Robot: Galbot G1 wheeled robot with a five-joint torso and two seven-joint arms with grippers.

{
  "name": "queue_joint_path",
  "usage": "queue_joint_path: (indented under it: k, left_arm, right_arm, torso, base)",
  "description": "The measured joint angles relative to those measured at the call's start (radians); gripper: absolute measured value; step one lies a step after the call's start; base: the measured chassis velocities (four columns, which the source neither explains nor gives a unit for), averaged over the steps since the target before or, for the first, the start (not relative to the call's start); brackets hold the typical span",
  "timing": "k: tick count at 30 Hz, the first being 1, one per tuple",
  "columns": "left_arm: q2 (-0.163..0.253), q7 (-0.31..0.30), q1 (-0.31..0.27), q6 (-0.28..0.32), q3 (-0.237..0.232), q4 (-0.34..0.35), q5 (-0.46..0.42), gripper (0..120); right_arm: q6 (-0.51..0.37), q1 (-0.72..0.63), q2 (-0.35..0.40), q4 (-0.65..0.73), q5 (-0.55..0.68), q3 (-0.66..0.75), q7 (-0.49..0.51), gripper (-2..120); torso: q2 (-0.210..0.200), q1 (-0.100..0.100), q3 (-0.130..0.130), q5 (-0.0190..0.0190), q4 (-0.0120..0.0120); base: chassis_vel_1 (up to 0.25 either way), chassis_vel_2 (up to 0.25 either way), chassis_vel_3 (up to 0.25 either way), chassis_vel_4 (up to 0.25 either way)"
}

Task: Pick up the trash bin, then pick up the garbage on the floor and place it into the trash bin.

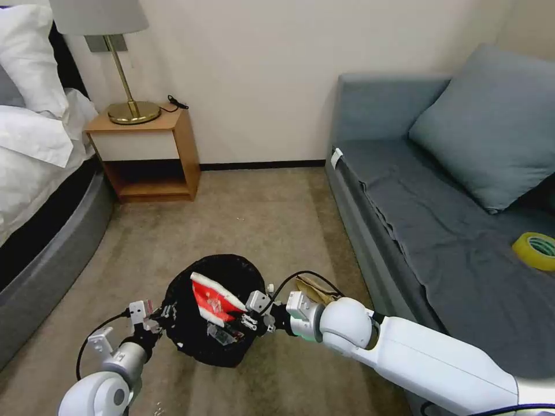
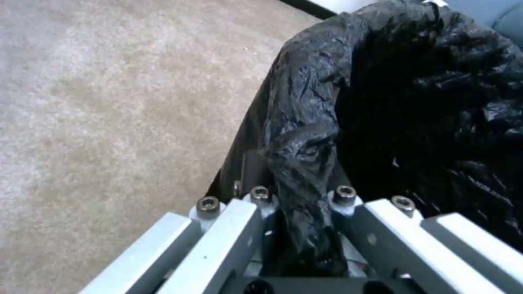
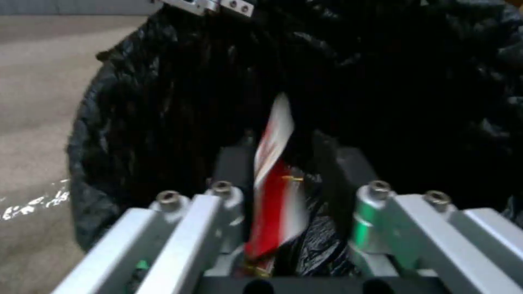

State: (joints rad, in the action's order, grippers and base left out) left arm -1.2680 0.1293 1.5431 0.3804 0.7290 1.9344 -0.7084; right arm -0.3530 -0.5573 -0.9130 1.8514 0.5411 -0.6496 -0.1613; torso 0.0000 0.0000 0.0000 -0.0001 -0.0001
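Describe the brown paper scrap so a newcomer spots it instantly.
Start at the grey sofa and drop to the carpet by its near front edge. The crumpled brown paper lies there, behind the right gripper and beside the trash bin: the only tan, creased thing there.

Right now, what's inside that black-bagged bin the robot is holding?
The red-and-white carton sticks up in the bin, with the right gripper beside it. The left gripper pinches the bag's rim. Below the carton a clear plastic piece and other litter show against the black liner.
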Motion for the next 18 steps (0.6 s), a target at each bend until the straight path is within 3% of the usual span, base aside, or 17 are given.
queue_joint_path:
  k: [1,5,8,12,14,18]
  left_arm:
    - [0.0,0.0,0.0,0.0,0.0,0.0,0.0,4]
    - [0.034,-0.003,0.001,0.009,0.001,0.002,-0.033,4]
    - [0.031,-0.011,-0.018,0.009,0.006,-0.018,-0.031,4]
    - [0.007,-0.043,-0.05,0.002,0.025,-0.044,-0.018,4]
    - [-0.001,-0.069,-0.061,0.004,0.049,-0.037,-0.023,4]
    - [-0.006,-0.102,-0.089,0.025,0.082,-0.016,-0.04,4]
  right_arm:
    - [0.0,0.0,0.0,0.0,0.0,0.0,0.0,32]
    - [-0.023,-0.017,-0.003,0.031,0.017,0.028,0.051,51]
    - [-0.019,-0.03,0.002,0.044,0.014,0.058,0.087,59]
    - [-0.012,-0.086,0.014,0.096,-0.058,0.183,0.151,72]
    - [-0.001,-0.185,0.037,0.177,-0.135,0.335,0.192,82]
    - [0.006,-0.324,0.068,0.288,-0.132,0.45,0.321,96]
  torso:
    - [0.0,0.0,0.0,0.0,0.0]
    - [0.0,0.0,0.0,0.0001,0.0002]
    - [0.0,0.0,0.0,0.0002,0.0002]
    - [0.0,0.0,0.0,-0.0001,0.0003]
    - [0.0,0.0,0.0,0.0,0.0005]
    - [0.0,0.0,0.0,0.0003,-0.0006]
  base:
    - [0.0,0.0,0.0,0.0]
    - [0.0,0.0,0.0,0.0]
    - [0.0,0.0,0.0,0.0]
    - [0.0,0.0,0.0,0.0]
    - [0.0,0.0,0.0,0.0]
    - [0.0,0.0,0.0,0.0]
